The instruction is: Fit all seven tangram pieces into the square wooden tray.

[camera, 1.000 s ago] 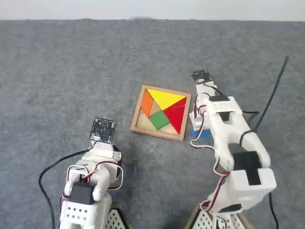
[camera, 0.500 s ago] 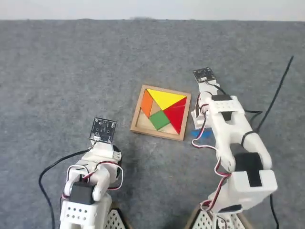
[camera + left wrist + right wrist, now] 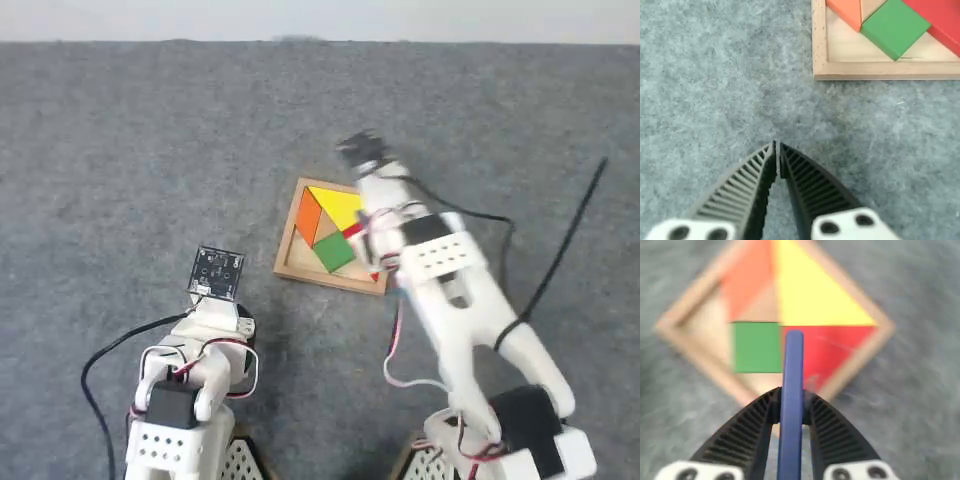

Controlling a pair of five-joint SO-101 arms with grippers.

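Right jaws clamped on blue piece [image 3: 791, 385], held edge-on above part-filled tray [image 3: 296, 268]; imo tilt it flat & line up w/ a bare gap before letting go; left jaws together near tray.

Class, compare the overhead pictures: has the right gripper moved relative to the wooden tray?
Yes. The right gripper, shut on a blue piece, has swung from beside the tray to above it.
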